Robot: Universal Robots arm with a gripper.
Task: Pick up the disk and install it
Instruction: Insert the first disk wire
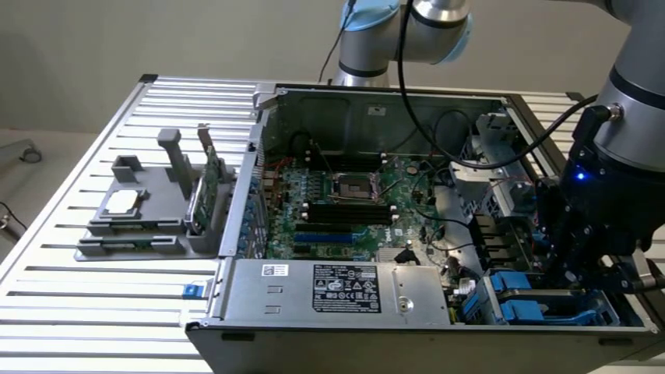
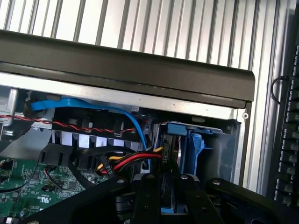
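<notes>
The disk (image 2: 174, 148) stands on edge in its blue carrier, down in the drive bay at the corner of the open computer case (image 1: 343, 343). My gripper (image 2: 169, 187) is shut on it, with one black finger (image 2: 145, 198) on each side of the disk. In the exterior view my gripper (image 1: 575, 274) hangs over the bay at the case's front corner, on the exterior view's right, where blue carrier plastic (image 1: 516, 287) shows beside it. Most of the disk's faces are hidden by the fingers and the bay walls.
Red, yellow and black power wires (image 2: 122, 163) and a blue data cable (image 2: 100, 106) run close beside the bay. The motherboard (image 1: 348, 204) and the labelled power supply (image 1: 338, 290) fill the case. A grey fixture (image 1: 146, 214) with a chip and a green card stands on the slatted table (image 1: 93, 296).
</notes>
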